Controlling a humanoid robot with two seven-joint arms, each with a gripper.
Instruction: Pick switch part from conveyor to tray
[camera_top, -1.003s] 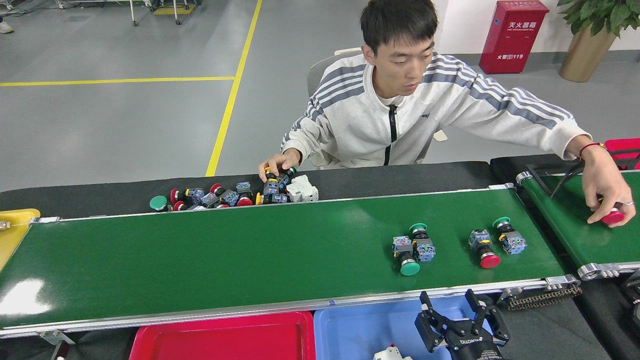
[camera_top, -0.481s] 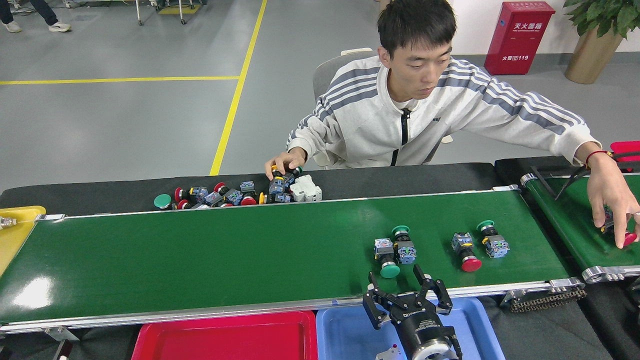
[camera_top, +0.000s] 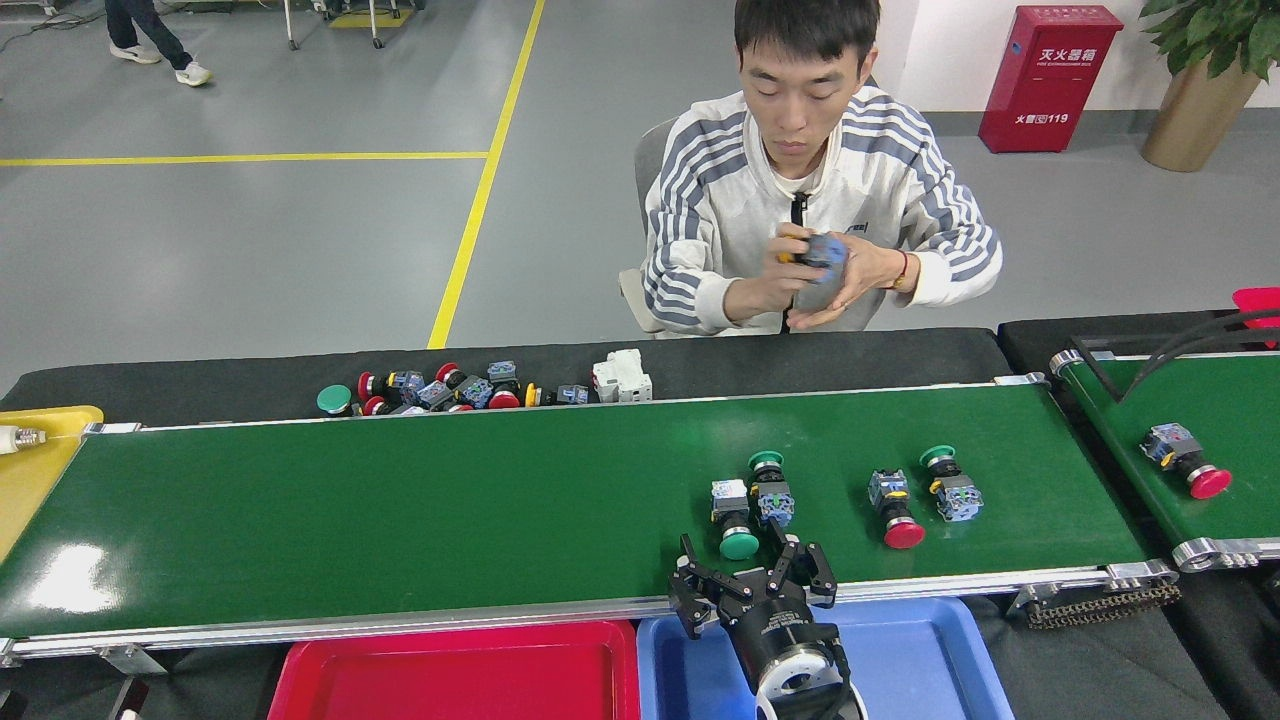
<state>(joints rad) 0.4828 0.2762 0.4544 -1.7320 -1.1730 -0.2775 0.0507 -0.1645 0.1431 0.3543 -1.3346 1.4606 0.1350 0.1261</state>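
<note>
Open right end effector (camera_top: 752, 578) near green-capped switch part (camera_top: 735, 519)

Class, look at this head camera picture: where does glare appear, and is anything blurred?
Head view: a white glare patch sits on the conveyor near its left end; the switches and the gripper look sharp, with no obvious motion blur.

Open belt left of the switch pairs on the conveyor (camera_top: 400, 500), gripper (camera_top: 752, 578) just beside nearest pair (camera_top: 745, 503)

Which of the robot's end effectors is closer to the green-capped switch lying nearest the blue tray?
Right. The right end effector hovers open just below the green-capped switch; the left is mostly out of view.
</note>
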